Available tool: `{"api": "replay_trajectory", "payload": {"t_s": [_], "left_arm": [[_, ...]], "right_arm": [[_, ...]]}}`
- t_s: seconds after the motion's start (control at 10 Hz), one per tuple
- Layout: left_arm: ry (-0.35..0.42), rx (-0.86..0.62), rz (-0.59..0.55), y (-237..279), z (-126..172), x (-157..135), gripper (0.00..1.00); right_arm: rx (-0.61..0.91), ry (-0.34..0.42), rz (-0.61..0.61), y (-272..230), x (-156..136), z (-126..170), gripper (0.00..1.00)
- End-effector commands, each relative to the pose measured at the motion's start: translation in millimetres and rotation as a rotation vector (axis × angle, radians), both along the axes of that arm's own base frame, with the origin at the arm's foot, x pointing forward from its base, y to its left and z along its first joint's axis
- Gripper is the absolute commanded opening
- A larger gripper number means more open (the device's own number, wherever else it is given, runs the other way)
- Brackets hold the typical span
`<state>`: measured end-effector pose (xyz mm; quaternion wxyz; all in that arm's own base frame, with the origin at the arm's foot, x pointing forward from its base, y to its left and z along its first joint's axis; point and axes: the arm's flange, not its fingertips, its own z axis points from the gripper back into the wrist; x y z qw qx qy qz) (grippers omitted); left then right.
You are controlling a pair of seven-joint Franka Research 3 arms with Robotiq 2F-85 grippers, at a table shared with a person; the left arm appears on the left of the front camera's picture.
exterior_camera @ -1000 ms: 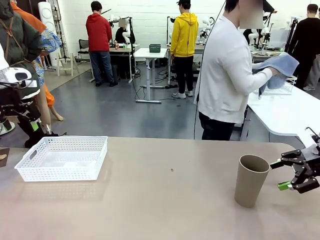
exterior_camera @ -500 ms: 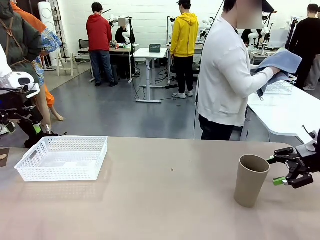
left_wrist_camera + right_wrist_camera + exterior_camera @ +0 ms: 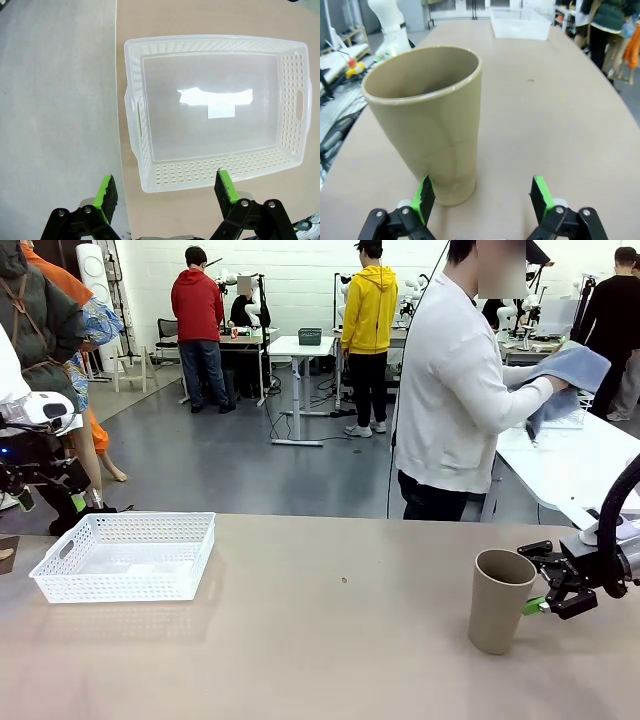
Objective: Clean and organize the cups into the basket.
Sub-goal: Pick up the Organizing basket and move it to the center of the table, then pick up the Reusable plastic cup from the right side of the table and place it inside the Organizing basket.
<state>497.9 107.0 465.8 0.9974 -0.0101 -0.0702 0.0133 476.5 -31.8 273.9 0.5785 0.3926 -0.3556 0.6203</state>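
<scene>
One tan-beige cup (image 3: 500,600) stands upright on the table's right side, empty inside. My right gripper (image 3: 531,578) is open just to the right of it, close to its wall, with its fingers apart. In the right wrist view the cup (image 3: 431,117) stands close ahead, left of centre in front of the left finger, with the right gripper (image 3: 483,194) open. The white lattice basket (image 3: 125,556) sits empty at the table's left. My left gripper (image 3: 50,500) hovers beyond the basket's far left corner. From above, the left gripper (image 3: 166,189) is open beside the basket (image 3: 135,107).
A person in a white top (image 3: 450,390) stands beyond the far edge, holding a blue-grey cloth (image 3: 568,370) over a white side table (image 3: 570,465). Bare tan tabletop (image 3: 330,630) stretches between basket and cup. The far basket (image 3: 520,22) lies across the table.
My right gripper has moved left, closing the gap to the cup. The left arm has barely moved. The person has shifted the cloth.
</scene>
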Motion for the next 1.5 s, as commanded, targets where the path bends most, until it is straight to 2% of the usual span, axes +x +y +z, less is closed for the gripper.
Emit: {"api": "replay_trajectory", "payload": {"t_s": [0.0, 0.1, 0.4, 0.6, 0.9, 1.2, 1.4], "left_arm": [[0.001, 0.009, 0.012, -1, -1, 9, 1.00], [0.010, 0.009, 0.018, -2, -2, 12, 1.00], [0.020, 0.012, 0.024, -2, -3, 13, 1.00], [0.023, 0.011, 0.031, -3, -3, 15, 1.00], [0.033, 0.018, 0.032, -6, -9, 20, 1.00], [0.038, 0.016, 0.035, -5, -10, 21, 1.00], [0.044, 0.014, 0.036, -6, -13, 25, 1.00]], "right_arm": [[-0.003, 0.005, 0.057, 2, 3, 0, 1.00], [-0.013, 0.027, 0.099, 4, 1, -2, 1.00], [-0.023, 0.038, 0.111, 0, -1, -3, 1.00], [0.003, 0.049, 0.163, 4, -5, -5, 1.00], [0.053, 0.003, 0.179, 17, -4, -11, 1.00], [0.055, 0.034, 0.205, 28, 1, -19, 1.00], [0.056, 0.025, 0.222, 39, 3, -19, 1.00]]}}
